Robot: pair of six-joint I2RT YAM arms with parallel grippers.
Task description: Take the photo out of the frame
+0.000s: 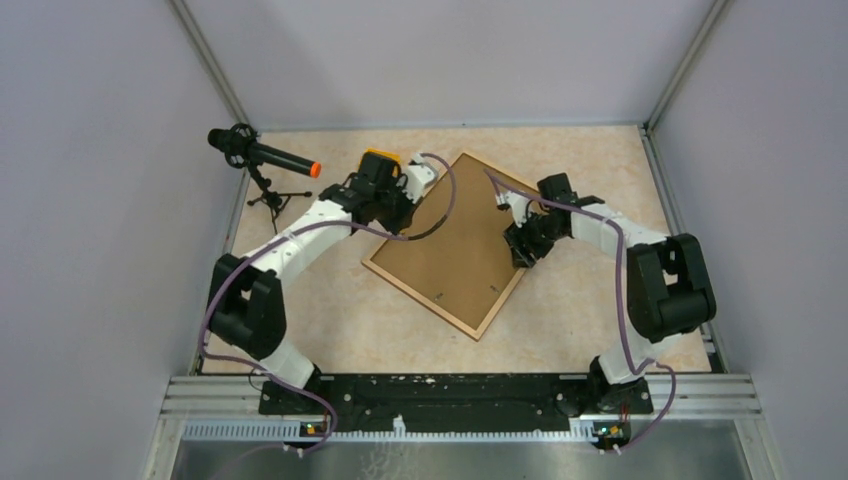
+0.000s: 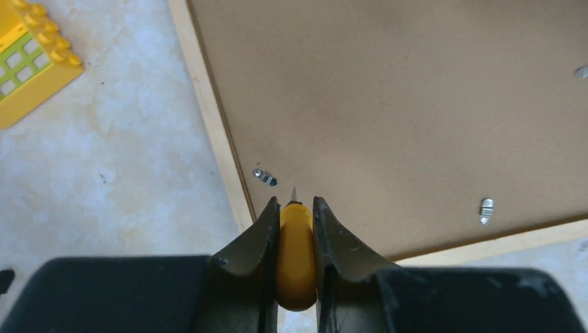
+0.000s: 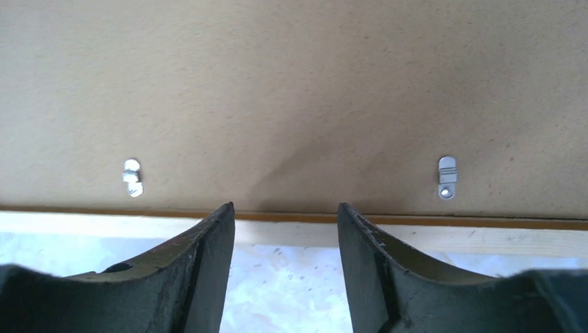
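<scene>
A toy telescope stands at the table's [image 1: 600, 170] left edge, with a yellow block [image 2: 31, 59] nearby. The left gripper [image 2: 297, 205] is clamped on a yellow tool [image 2: 296, 257], whose thin tip sits just beside a metal clip [image 2: 264, 177]. The frame [image 1: 455, 245] lies mid-table, askew, its brown back up and the photo out of sight. The right gripper [image 3: 284, 208] hangs over the frame's rim, jaws apart and holding nothing, between two more clips [image 3: 132, 177].

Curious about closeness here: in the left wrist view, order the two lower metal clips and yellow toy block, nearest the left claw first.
1. Left clip, just ahead of the left claw.
2. Right clip, far right.
3. Yellow block, top left.
</scene>
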